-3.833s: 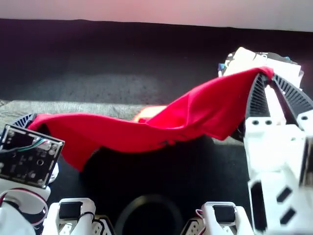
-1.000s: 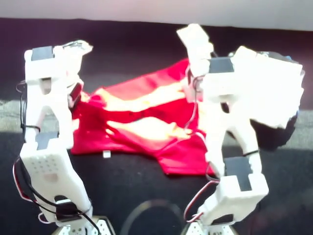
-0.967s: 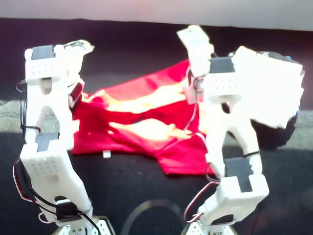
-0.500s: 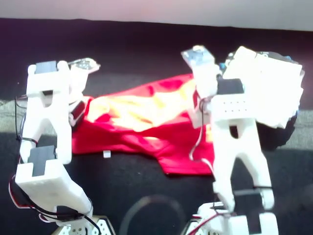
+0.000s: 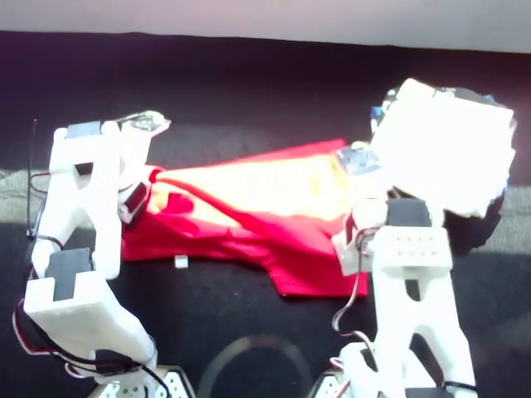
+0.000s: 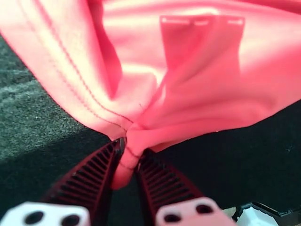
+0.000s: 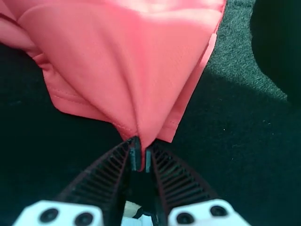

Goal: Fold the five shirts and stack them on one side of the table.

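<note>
Red shirt (image 5: 249,211): table centre, partly doubled over. Left gripper (image 6: 126,157) clamped on its 9 o'clock edge; right gripper (image 7: 140,157) clamped on its 3 o'clock hem. First fold likely unfinished; stacking remains

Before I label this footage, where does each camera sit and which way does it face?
High: fixed above, looking down over the table at the shirt; both arms show.
Left wrist: on that arm, facing along the left gripper, shut on the shirt.
Right wrist: on that arm, facing along the right gripper, shut on the shirt.
All three share the shirt.
</note>
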`<state>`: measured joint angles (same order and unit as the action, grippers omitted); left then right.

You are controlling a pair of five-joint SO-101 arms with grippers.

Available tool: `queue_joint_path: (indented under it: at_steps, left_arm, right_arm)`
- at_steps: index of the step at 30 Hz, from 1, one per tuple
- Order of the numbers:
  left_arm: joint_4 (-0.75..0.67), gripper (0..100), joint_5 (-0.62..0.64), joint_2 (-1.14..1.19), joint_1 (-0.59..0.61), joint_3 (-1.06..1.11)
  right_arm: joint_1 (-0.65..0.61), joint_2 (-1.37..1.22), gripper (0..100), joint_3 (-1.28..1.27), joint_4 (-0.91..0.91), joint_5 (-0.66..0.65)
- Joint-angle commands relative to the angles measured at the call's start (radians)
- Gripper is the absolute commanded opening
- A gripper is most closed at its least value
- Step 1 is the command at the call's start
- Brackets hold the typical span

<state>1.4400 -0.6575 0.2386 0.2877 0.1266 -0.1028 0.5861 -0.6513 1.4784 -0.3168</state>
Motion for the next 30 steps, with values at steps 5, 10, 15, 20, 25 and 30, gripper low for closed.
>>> queue_joint_path:
  at_steps: [5, 10, 15, 20, 25, 30]
  left_arm:
    - [0.041, 1, -0.006, -0.065, 0.077, -0.09]
    - [0.046, 1, -0.008, -0.012, 0.073, -0.087]
    - [0.043, 1, -0.008, 0.088, 0.071, -0.096]
    - [0.015, 1, -0.005, 0.133, 0.071, -0.097]
    - [0.025, 6, -0.003, 0.13, 0.076, -0.136]
    - [0.135, 16, -0.005, 0.13, 0.111, -0.294]
  right_arm:
    - [0.008, 0.097, 0.6, 0.277, 0.159, 0.005]
    - [0.008, 0.061, 0.6, 0.188, 0.139, 0.005]
    - [0.013, 0.059, 0.6, -0.053, -0.024, 0.005]
    - [0.013, 0.051, 0.6, -0.188, -0.145, -0.011]
    - [0.01, 0.059, 9.1, -0.15, -0.058, -0.077]
    - [0.008, 0.059, 25.2, 0.107, 0.125, -0.12]
